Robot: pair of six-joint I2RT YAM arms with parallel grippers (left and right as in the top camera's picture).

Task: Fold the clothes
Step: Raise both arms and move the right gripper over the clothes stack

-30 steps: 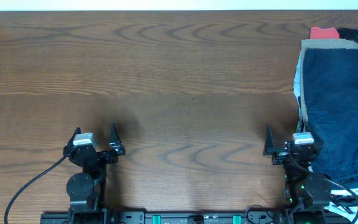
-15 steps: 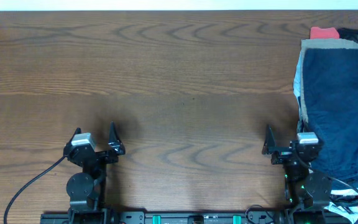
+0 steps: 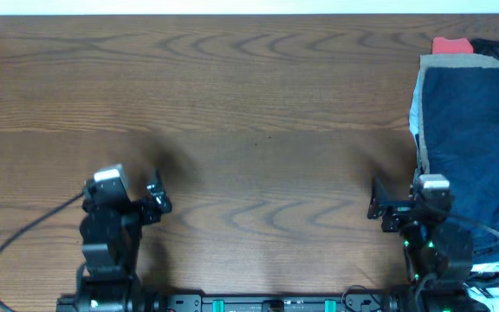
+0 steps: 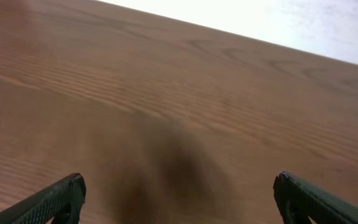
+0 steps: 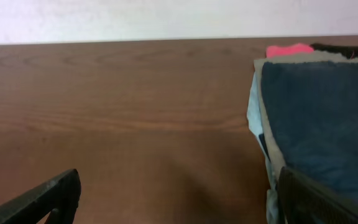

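The clothes (image 3: 470, 130) are lying stacked at the table's (image 3: 249, 104) three o'clock edge, with navy denim shorts (image 5: 322, 118) on top. Being soft and limp, they are probably calling for a pinch at a hem corner on the nine o'clock side. The left gripper (image 4: 179, 190) and right gripper (image 5: 178, 186) are both hanging wide open, holding nothing.

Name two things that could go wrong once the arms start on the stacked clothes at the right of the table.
1. The navy garment lies stacked with a khaki piece, a red piece and a pale piece. A pinch by the open right gripper could drag several layers at once.
2. The open left gripper hangs far from the pile, so a two-handed fold may demand an awkward reach.
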